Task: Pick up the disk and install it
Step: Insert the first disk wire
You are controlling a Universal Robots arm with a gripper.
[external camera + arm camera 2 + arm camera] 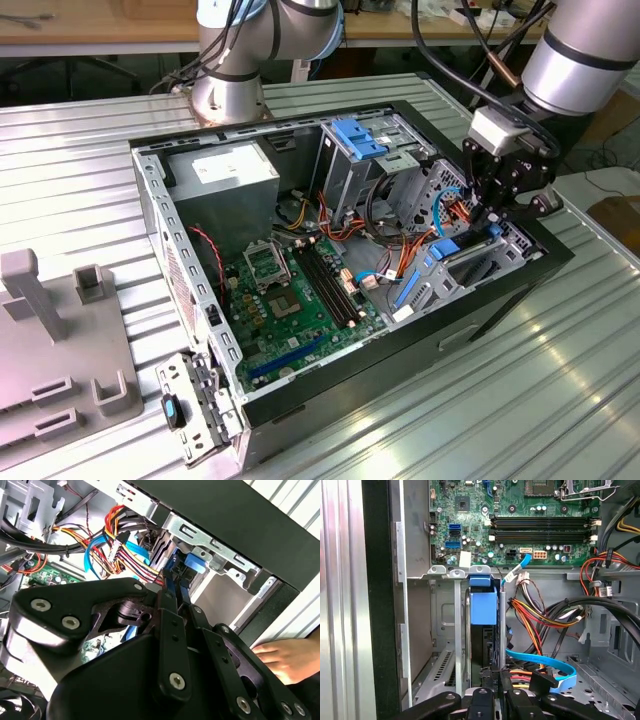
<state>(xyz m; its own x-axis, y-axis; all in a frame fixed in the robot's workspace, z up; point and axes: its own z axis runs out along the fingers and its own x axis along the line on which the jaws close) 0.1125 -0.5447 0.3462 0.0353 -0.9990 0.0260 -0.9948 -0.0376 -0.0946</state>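
I see disk (482, 630) standing on edge in drive bay of computer case (520, 275), blue rail end up. Pincer (497, 696) clenched on disk's far end, in line with its long axis. Person's hand (282, 660) rests beside case.

No writing can be made out: the white label on the power supply (232, 166) and the print on the green circuit board (515, 515) are unreadable.

Disk (482, 630): dark metal, perhaps matt, with glossy blue plastic rails; case (155, 200) bare grey metal.
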